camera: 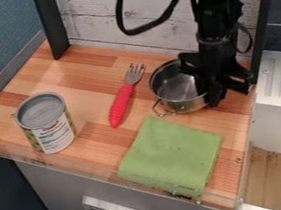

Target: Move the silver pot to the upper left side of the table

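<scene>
The black gripper (214, 89) hangs down at the right rear of the wooden table, over the right side of the silver pot (171, 87). One of its parts overlaps the pot's right rim; whether it grips the rim I cannot tell. The pot stands upright with its opening up, and a wire handle points to the front left. Its right edge is hidden behind the gripper. The wooden table (86, 85) spreads out to the left of the pot.
A fork with a red handle (122, 103) lies just left of the pot. An open tin can (47, 123) stands at the left front. A folded green cloth (171, 155) lies at the front right. Black posts and a whitewashed plank wall (109, 21) border the back.
</scene>
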Action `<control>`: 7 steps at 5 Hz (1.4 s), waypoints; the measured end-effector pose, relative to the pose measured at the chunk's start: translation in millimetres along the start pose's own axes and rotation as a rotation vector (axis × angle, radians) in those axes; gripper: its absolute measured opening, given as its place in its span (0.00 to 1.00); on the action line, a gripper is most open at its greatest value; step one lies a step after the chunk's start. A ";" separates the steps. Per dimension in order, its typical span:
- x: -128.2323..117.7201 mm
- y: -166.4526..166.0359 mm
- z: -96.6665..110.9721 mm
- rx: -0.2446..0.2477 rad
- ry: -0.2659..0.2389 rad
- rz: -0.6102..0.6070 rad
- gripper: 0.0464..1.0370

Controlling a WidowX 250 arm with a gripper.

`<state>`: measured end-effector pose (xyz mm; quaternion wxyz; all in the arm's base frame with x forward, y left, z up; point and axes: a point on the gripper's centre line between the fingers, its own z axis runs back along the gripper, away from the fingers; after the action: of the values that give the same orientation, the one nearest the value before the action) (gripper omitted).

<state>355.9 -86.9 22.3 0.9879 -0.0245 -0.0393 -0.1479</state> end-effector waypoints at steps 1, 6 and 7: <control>1.9 -0.5 19.3 -0.020 -0.034 0.006 0.03; -43.8 162.5 34.3 0.071 -0.041 0.298 0.03; -48.6 178.4 17.7 0.082 0.003 0.328 0.03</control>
<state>360.7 98.6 29.3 0.9990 0.0101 -0.0394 0.0169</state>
